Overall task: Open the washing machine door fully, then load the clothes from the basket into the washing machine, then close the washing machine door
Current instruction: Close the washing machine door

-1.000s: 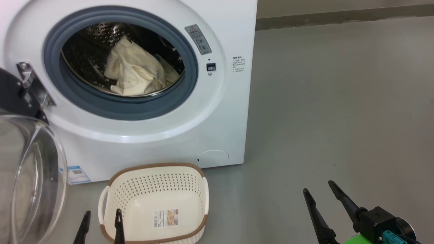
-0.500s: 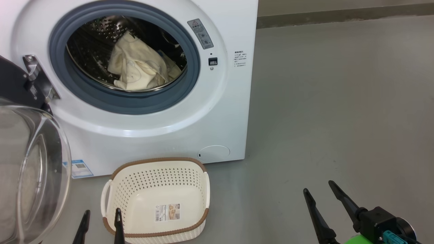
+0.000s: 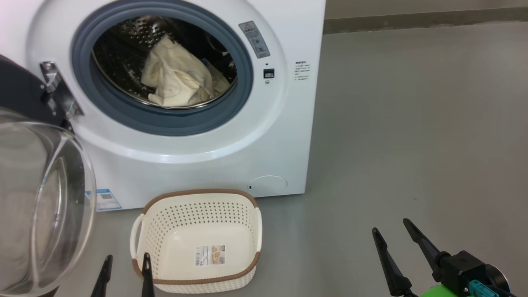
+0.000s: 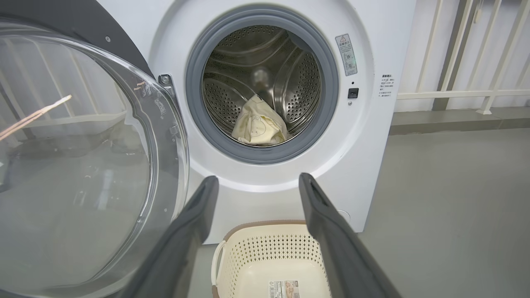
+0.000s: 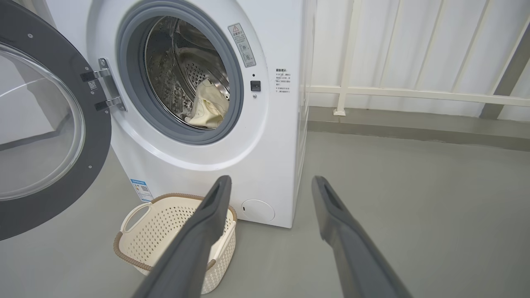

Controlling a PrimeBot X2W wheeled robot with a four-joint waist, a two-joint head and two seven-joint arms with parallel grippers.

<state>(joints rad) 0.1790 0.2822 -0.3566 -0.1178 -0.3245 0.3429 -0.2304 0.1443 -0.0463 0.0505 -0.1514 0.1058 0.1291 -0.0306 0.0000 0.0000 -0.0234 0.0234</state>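
Note:
The white washing machine (image 3: pixel 206 156) (image 4: pixel 372 174) (image 5: pixel 273 157) stands with its door (image 3: pixel 45 198) (image 4: pixel 83 165) (image 5: pixel 45 132) swung wide open at the left. Cream clothes (image 3: pixel 177 80) (image 4: pixel 260 128) (image 5: pixel 209 107) lie inside the steel drum. On the floor in front sits the cream basket (image 3: pixel 198 218) (image 4: pixel 265 252) (image 5: pixel 161 231) with nothing in it but its label. My left gripper (image 3: pixel 126 264) (image 4: pixel 257 184) hangs open by the basket's near left corner. My right gripper (image 3: pixel 392 231) (image 5: pixel 271 184) is open over bare floor to the right.
Grey floor (image 3: pixel 412 123) stretches to the right of the machine. A white railing (image 5: pixel 414 95) and a low kerb run along the back wall. The open door's glass bowl juts toward me at the left.
The whole head view has shifted, the scene sliding right and slightly up, so the camera moved. Both grippers stay open at the same height.

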